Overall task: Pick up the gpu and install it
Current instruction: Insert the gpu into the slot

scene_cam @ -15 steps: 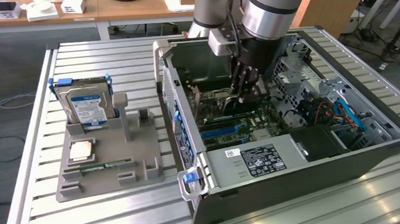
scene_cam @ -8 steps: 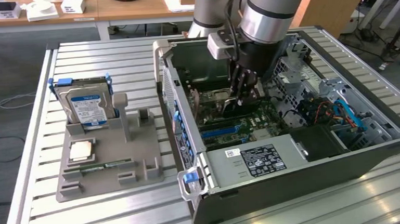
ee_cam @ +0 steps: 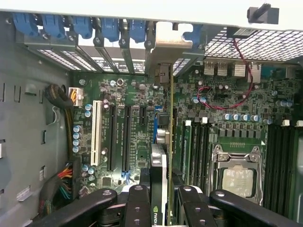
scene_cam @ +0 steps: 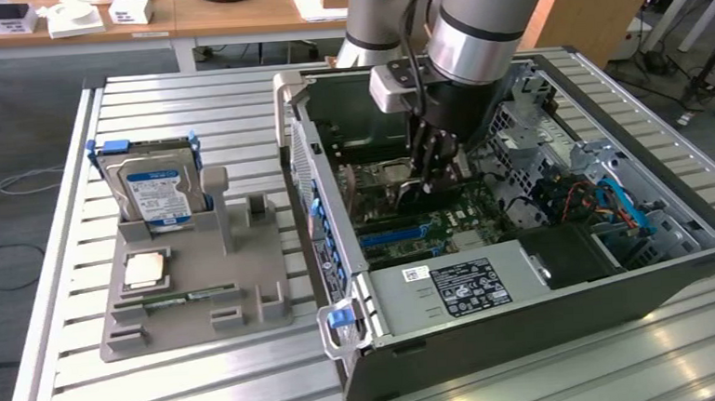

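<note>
The gpu point(ee_cam: 161, 161) stands on edge between my fingers point(ee_cam: 138, 201), a thin card with a green logo on its near end. My gripper point(ee_cam: 163, 196) is shut on it. Its silver end bracket point(ee_cam: 163, 47) reaches the case's rear slot openings with blue latches. The card hangs over the motherboard point(ee_cam: 132, 94), along the long black expansion slots point(ee_cam: 125, 137). I cannot tell whether its edge sits in a slot. In the exterior view my gripper point(scene_cam: 437, 177) is low inside the open computer case point(scene_cam: 526, 311).
A white slot point(ee_cam: 97, 132) and a CPU socket point(ee_cam: 236, 177) flank the card. The power supply point(scene_cam: 456, 288) fills the case's near end. On the exterior view's left, a grey holder point(scene_cam: 190, 313) carries a hard drive point(scene_cam: 158, 189), a chip point(scene_cam: 146, 267) and a RAM stick point(scene_cam: 189, 296).
</note>
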Tool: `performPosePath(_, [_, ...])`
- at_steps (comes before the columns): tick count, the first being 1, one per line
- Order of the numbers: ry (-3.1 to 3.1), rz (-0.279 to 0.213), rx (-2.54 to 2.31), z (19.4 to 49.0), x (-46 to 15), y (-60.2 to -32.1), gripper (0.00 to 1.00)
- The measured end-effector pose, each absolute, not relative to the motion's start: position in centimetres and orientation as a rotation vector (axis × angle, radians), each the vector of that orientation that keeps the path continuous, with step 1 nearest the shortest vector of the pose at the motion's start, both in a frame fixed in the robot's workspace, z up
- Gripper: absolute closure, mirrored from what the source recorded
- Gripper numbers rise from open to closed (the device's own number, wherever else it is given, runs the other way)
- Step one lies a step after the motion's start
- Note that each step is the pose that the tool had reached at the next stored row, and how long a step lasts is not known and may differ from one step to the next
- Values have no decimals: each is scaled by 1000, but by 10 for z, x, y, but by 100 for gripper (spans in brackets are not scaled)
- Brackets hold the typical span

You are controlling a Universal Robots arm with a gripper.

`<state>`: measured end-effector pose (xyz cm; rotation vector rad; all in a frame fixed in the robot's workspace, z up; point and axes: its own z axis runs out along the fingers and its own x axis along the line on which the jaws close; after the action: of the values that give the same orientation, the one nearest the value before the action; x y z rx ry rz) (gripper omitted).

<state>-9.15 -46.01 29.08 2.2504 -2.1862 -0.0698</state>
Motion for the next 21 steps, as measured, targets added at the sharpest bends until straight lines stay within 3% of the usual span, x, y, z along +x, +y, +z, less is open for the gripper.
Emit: performPosePath(21, [-2176, -67, 2258, 274, -92, -460, 73])
